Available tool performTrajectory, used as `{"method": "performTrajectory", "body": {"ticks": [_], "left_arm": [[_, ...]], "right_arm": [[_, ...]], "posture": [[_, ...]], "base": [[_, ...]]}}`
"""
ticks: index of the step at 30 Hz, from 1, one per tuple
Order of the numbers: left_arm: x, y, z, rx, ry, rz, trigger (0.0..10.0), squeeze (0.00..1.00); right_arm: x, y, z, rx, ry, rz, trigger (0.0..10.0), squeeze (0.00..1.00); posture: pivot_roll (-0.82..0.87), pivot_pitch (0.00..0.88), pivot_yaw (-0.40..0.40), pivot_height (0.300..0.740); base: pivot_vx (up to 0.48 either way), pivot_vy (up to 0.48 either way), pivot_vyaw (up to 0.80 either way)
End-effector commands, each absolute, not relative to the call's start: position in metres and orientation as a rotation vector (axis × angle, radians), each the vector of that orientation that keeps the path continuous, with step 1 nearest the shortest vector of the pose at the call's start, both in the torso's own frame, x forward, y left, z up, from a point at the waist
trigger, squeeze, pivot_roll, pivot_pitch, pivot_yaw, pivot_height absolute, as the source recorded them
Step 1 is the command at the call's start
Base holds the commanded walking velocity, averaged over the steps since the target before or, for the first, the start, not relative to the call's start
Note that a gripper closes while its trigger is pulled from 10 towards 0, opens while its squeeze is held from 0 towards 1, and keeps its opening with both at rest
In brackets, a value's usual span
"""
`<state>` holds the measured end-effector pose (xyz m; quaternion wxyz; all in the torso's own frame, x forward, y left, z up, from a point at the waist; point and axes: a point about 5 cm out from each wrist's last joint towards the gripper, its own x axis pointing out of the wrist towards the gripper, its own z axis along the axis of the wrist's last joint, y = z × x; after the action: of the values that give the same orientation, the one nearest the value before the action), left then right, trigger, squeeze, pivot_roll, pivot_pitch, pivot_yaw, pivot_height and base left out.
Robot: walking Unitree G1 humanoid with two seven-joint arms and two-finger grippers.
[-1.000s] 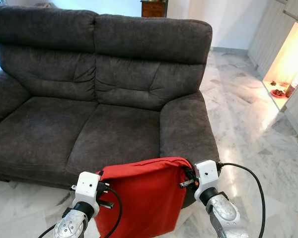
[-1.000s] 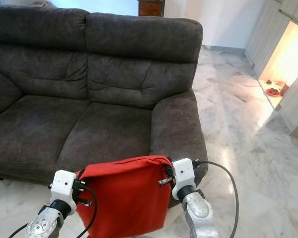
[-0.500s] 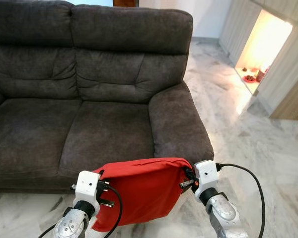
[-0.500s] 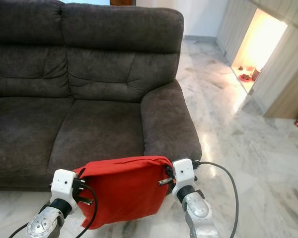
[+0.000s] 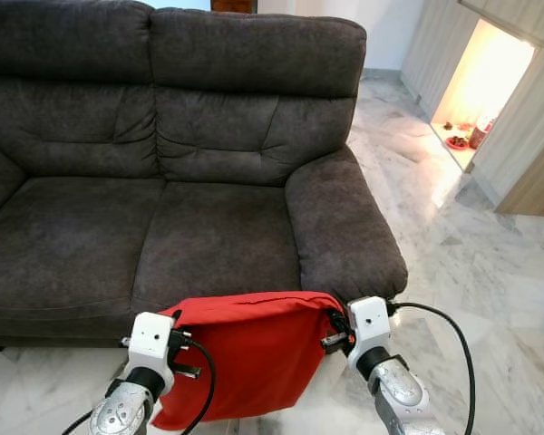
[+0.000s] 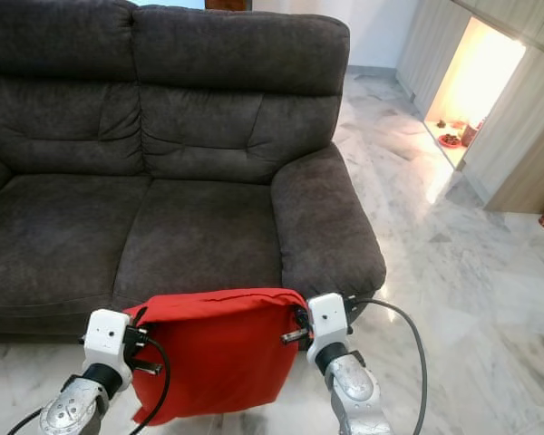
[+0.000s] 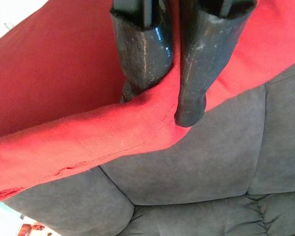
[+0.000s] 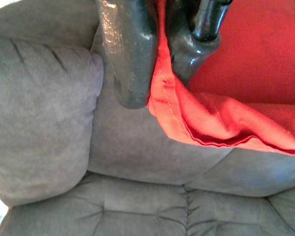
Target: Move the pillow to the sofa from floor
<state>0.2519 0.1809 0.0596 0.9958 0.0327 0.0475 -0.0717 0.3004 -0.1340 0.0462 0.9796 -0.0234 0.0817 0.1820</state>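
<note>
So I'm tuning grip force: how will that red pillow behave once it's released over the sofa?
Probably floppy: the red pillow hangs limp between the left gripper and right gripper. Likely light, held by pinched edges alone. It should slump on the sofa, not roll.

I can read no text, label, brand, number or sign anywhere in my views; nothing before me carries legible writing.

One red pillow [image 5: 245, 349] hanging — one dark grey sofa [image 5: 199, 172] standing behind, showing two seat cushions, two back cushions. Two grippers — left [image 7: 162, 105], right [image 8: 155, 86] — each pinching pillow edge.
</note>
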Motion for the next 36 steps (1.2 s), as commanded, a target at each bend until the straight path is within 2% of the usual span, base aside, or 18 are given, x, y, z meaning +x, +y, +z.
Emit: {"method": "performTrajectory", "body": {"ticks": [1,21,24,26,29,33,36], "left_arm": [[0.257,0.187,0.076,0.065,0.016,-0.109,10.0,0.00],[0.256,0.184,0.078,0.153,0.011,-0.093,10.0,0.00],[0.256,0.192,0.083,0.166,-0.014,-0.070,10.0,0.00],[0.260,0.206,0.094,0.115,-0.053,-0.025,10.0,0.00],[0.264,0.213,0.103,0.144,-0.086,-0.034,10.0,0.00],[0.265,0.211,0.101,0.160,-0.080,-0.044,10.0,0.00],[0.266,0.201,0.099,0.142,-0.079,-0.075,10.0,0.00]], "right_arm": [[0.308,-0.146,0.060,-0.052,0.097,0.314,10.0,0.00],[0.305,-0.142,0.060,-0.062,0.085,0.337,10.0,0.00],[0.305,-0.144,0.061,-0.064,0.078,0.327,10.0,0.00],[0.306,-0.156,0.065,-0.024,0.057,0.270,10.0,0.00],[0.308,-0.175,0.066,0.021,0.059,0.160,10.0,0.00],[0.308,-0.182,0.065,0.051,0.063,0.109,10.0,0.00],[0.305,-0.172,0.063,0.069,0.075,0.179,10.0,0.00]], "posture": [[0.16,0.089,-0.038,0.740],[0.16,0.089,-0.034,0.740],[0.16,0.087,-0.035,0.740],[0.16,0.086,-0.035,0.740],[0.15,0.073,-0.030,0.740],[0.15,0.067,-0.028,0.740],[0.14,0.061,-0.025,0.740]], "base": [[0.000,0.000,0.00],[0.000,0.000,0.00],[0.000,0.000,0.00],[0.000,0.000,0.00],[0.000,0.000,0.00],[0.000,0.000,0.00],[0.000,0.000,0.00]]}}
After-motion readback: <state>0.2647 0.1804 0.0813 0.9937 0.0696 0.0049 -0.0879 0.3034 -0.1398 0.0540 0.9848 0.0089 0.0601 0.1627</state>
